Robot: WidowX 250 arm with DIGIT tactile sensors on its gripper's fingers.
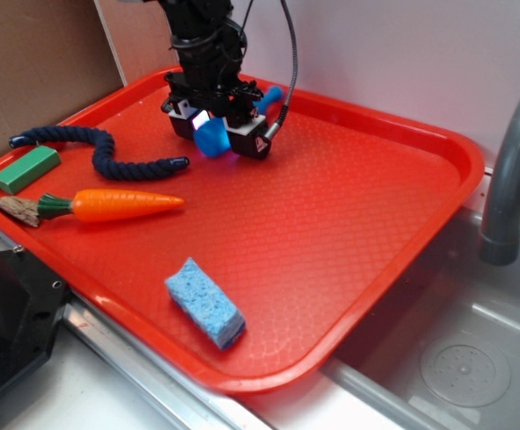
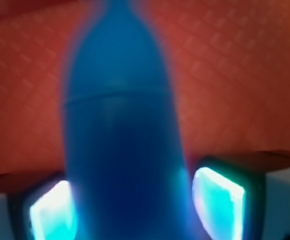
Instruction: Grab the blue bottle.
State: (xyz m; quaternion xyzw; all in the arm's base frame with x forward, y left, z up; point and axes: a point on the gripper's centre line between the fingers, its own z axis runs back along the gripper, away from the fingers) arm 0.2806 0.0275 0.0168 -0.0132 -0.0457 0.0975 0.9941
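Toward the far side of the red textured plastic tray, the small bright blue smooth plastic bottle lies on its side between the two fingers of the black robot gripper, its round base facing the exterior camera and its narrow neck pointing away toward the tray's back rim. Seen from the wrist, the blue bottle fills the middle of the frame, blurred by closeness, with a glowing pad on either side; the left pad meets the bottle's wall, and the right pad sits just beside or against it. The gripper thus pinches the bottle across its body.

Left of the gripper lies a dark navy twisted rope, curved in an S shape. Near the tray's left rim rests a green rectangular block. Just in front of the rope lies an orange plastic carrot with a green and brown top, its tip pointing right. Close to the near rim sits a light blue rectangular porous sponge, well apart from the bottle. Beyond the tray's right edge stand a grey curved faucet and a metal sink basin.
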